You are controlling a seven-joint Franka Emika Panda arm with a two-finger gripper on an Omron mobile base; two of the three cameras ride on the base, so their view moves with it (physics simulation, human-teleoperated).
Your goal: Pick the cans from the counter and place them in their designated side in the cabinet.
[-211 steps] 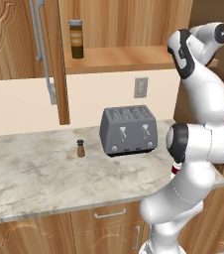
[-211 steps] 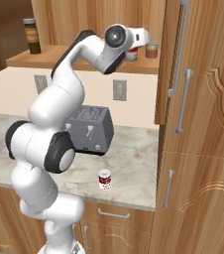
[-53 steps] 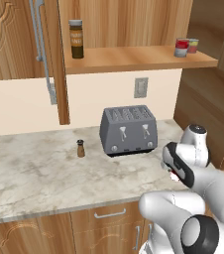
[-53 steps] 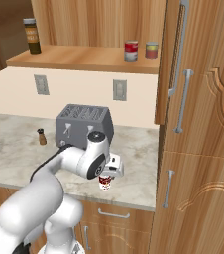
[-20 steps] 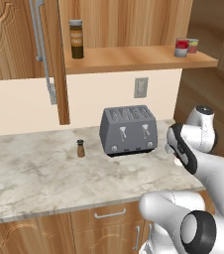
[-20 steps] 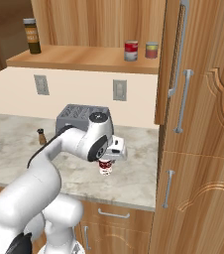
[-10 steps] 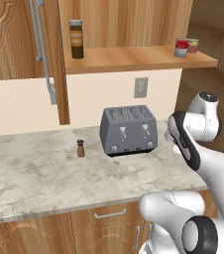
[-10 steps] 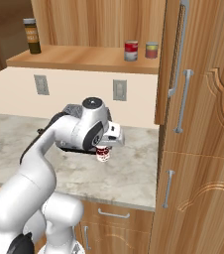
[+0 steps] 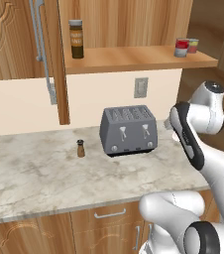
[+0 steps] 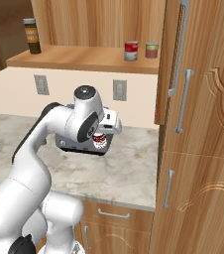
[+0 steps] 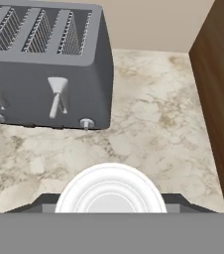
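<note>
Far up and to the left of my pincer (image 10: 103, 138) stood the tall dark jar with a yellow-brown label (image 10: 32, 35), apart from the job. Just behind my pincer sat the grey four-slot toaster (image 11: 44, 64). My pincer was clenched on the short red-and-white can with a silver top (image 10: 99, 140), lifted off the beige marbled counter (image 10: 129, 168). Above and to the right, the red-labelled can with a pale band (image 10: 130, 50) already stood on the light-brown wooden cabinet shelf (image 10: 84, 59), beside a greenish-yellow and red can (image 10: 151, 50). I judged half done; this can was left to shelve.
</note>
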